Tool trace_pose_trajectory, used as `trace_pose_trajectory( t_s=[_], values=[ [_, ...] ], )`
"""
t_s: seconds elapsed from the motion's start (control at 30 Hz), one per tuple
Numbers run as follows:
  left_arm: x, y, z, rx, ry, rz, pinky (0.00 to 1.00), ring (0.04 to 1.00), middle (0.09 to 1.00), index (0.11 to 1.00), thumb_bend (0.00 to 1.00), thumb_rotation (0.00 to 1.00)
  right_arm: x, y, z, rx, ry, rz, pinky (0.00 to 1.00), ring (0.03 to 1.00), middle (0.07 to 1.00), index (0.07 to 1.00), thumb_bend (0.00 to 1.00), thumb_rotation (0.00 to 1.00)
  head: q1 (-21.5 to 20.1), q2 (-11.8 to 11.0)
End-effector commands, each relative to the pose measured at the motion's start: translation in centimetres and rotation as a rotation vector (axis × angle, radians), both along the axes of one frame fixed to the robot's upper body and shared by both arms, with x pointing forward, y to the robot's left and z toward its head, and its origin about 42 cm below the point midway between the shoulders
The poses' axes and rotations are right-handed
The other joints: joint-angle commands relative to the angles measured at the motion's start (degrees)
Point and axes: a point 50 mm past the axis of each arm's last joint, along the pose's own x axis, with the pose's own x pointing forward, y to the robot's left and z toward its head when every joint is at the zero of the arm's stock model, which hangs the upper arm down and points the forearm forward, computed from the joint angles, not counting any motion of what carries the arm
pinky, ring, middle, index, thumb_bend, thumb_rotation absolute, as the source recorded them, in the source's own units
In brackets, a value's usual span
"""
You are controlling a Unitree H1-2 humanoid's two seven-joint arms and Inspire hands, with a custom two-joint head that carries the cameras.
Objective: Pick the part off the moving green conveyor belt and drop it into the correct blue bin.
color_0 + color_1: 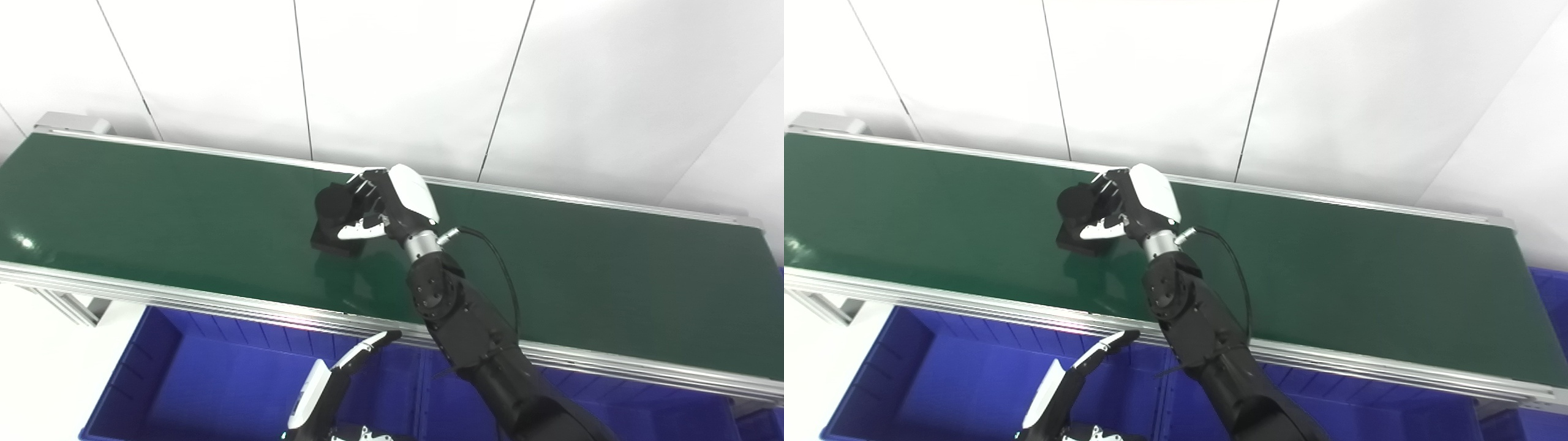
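The part is being pinched mid-belt by the right hand, fingers curled around it; left hand is being held spread over the bin.

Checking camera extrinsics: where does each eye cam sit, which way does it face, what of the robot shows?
Left eye view: on the head, looking down at the green conveyor belt; right hand closed around the black part, left hand over a blue bin.
Right eye view: head-mounted beside it, same downward aim, scene shifted left; both arms show.
Shared: belt, part, bins, both hands, white wall.
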Motion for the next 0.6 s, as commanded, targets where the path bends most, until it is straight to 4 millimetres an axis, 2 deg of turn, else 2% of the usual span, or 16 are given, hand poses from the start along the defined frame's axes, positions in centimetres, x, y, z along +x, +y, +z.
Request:
trace_pose_trajectory(
  t_s=[0.0, 0.2, 0.4, 0.57],
  values=[
    [0.6, 0.1, 0.7, -0.023, -0.04, 0.001, 0.82, 0.847, 0.859, 0.842, 0.89, 0.48, 0.2, 0.6, 3.0, 0.092, -0.114, 0.002, 0.37, 0.432, 0.464, 0.501, 0.53, 0.0, -0.3, 0.1],
    [0.6, 0.4, 0.8, -0.026, -0.04, 0.008, 0.83, 0.847, 0.857, 0.842, 0.89, 0.48, -0.7, -1.1, 3.5, 0.147, -0.137, -0.039, 0.38, 0.433, 0.477, 0.492, 0.53, 0.0, -1.8, 0.6],
    [0.7, 0.8, 1.0, -0.043, -0.03, 0.02, 0.8, 0.839, 0.858, 0.836, 0.89, 0.47, -2.6, -4.2, 4.1, 0.16, -0.142, -0.075, 0.41, 0.462, 0.495, 0.482, 0.53, 0.0, -4.3, 1.2],
    [0.6, 1.0, 1.4, -0.088, 0.007, 0.021, 0.82, 0.847, 0.86, 0.835, 0.9, 0.45, -4.8, -7.2, 3.9, 0.178, -0.143, -0.103, 0.37, 0.421, 0.48, 0.489, 0.53, 0.0, -6.0, 2.0]
  ],
)
